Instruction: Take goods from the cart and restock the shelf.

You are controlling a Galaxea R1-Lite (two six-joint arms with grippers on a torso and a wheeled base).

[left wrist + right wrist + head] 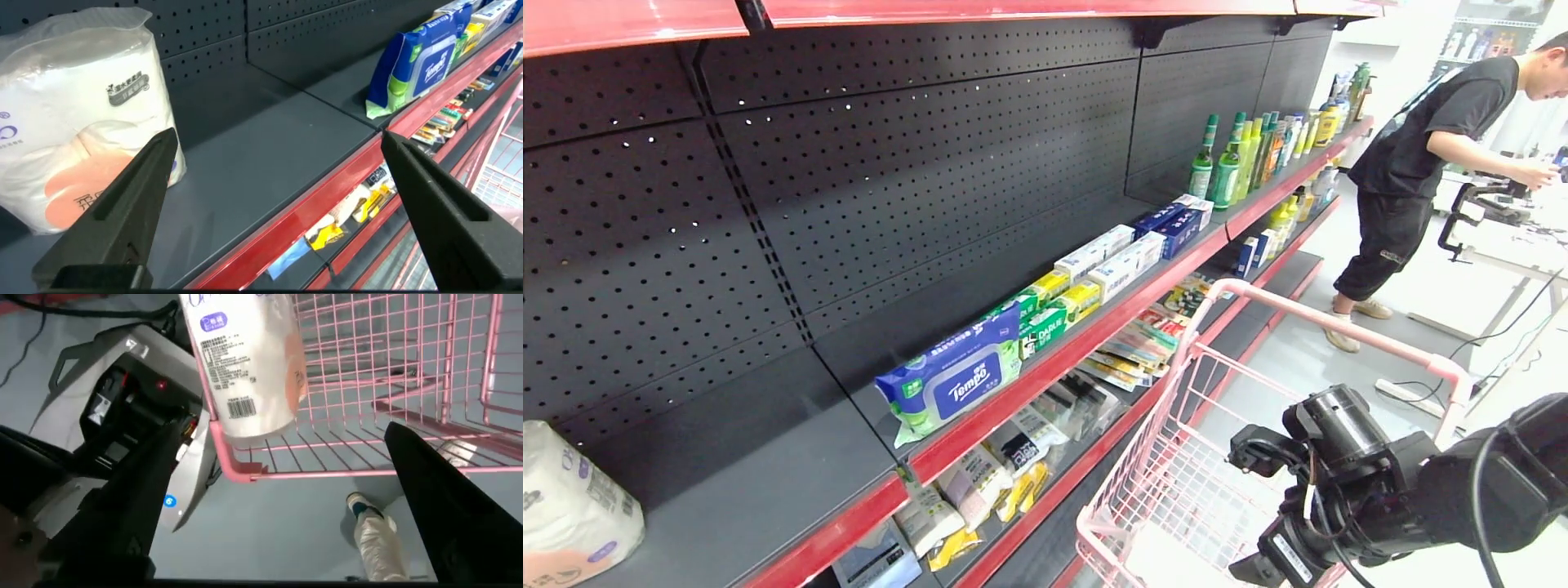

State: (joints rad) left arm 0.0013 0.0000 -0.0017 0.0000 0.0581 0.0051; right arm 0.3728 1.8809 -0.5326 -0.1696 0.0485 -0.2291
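The left gripper (278, 137) is hovering with its two dark fingers spread wide and gripping nothing, just above the grey board of the shelf (270, 171). Near one finger, a white paper-roll pack (78, 106) with a peach patch is standing on that board against the perforated back panel, apart from the gripper. Farther along the same board, a blue wipes pack (417, 65) is lying tilted at the red front edge, well apart from the paper-roll pack. The right gripper (283, 429) is hanging equally wide and gripping nothing, above the near corner of the pink wire cart (392, 367), which is standing on the floor just beside the shelf. A white wrapped pack (245, 359) with a barcode is showing at that cart corner, overlapping the pink rim; whether it is touching the rim I cannot tell, and neither finger is closing on it. In the head view, beyond the wipes pack, green, yellow, white and blue cartons (1094, 273) are lining the front of the shelf in a row, and green bottles (1225, 163) are standing upright past them. On the lower shelf (1054, 494), small packets and pouches are lying crowded behind the red edge.
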